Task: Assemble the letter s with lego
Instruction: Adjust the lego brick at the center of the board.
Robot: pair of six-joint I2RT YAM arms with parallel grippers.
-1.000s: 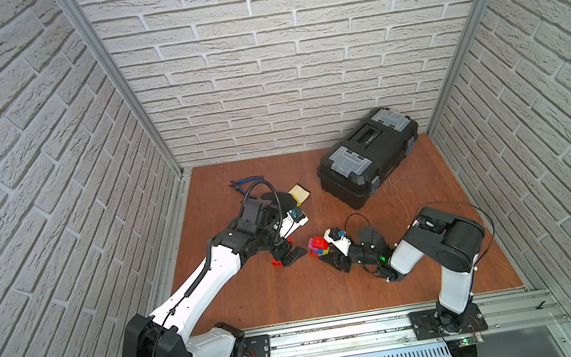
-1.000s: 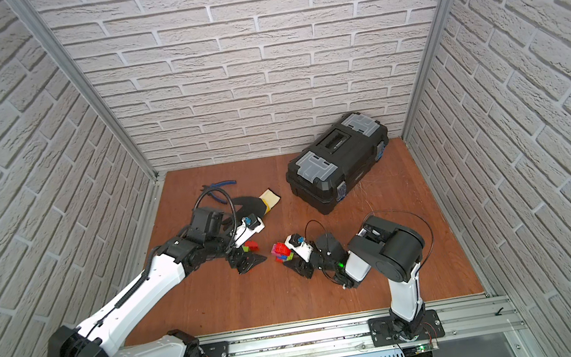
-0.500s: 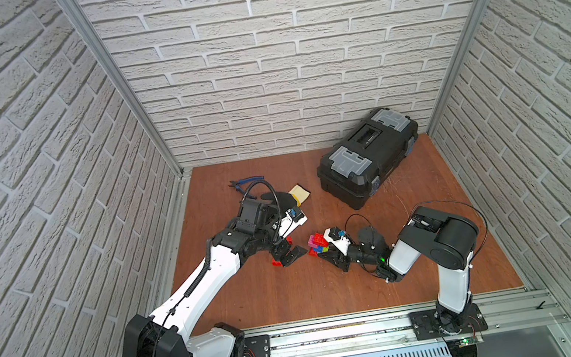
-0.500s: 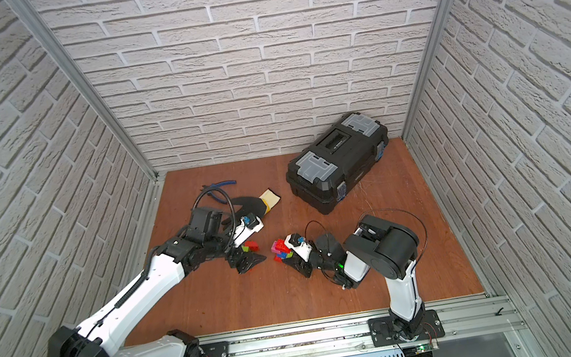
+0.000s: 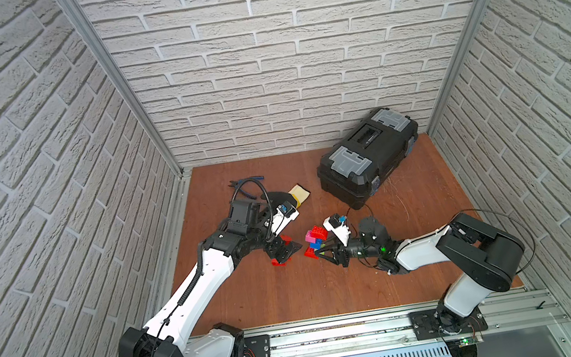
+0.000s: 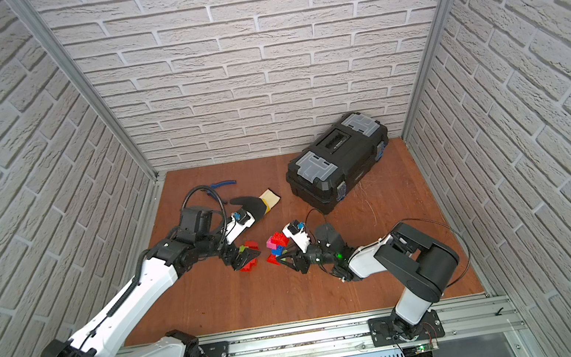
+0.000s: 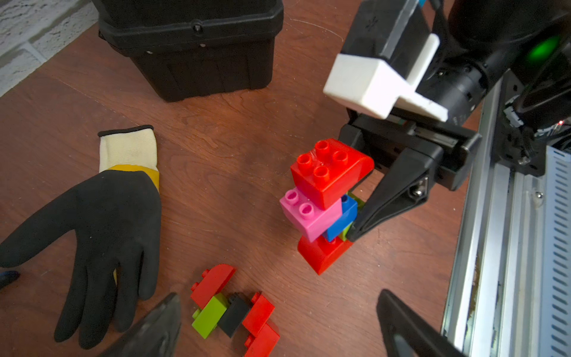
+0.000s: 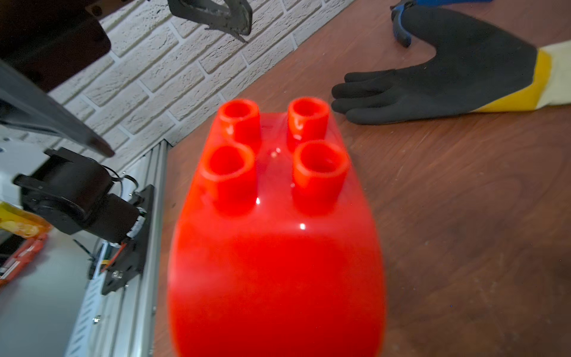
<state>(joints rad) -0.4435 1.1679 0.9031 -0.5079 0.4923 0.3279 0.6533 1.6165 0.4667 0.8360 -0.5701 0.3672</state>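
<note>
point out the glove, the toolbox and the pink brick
glove [image 7: 114, 222]: left wrist view, on the black palm
toolbox [image 5: 367, 139]: in a top view, on the lid
pink brick [image 7: 313, 218]: left wrist view, on its side face

White brick walls [image 5: 297, 68]; brown wooden floor [image 5: 294, 294].

- Brick stack [image 7: 324, 197]: red four-stud brick on top, then pink, then blue with lime green behind it, red at the base; the whole stack leans
- Right gripper [image 7: 350, 233] clamped on the stack's blue-green middle; one black finger [image 7: 389, 197] seen, the other hidden behind the bricks
- Left gripper [image 7: 278, 293]: two dark tips at frame edge, spread wide, holding nothing
- Loose bricks [image 7: 234, 312] between those tips: red, lime green and black, joined, lying flat on table [image 7: 216, 154]
- Black glove [image 7: 108, 222] with pale cuff lies flat beside them
- Black toolbox [image 7: 197, 52] beyond; metal rail [image 7: 509, 247] past the right gripper
</note>
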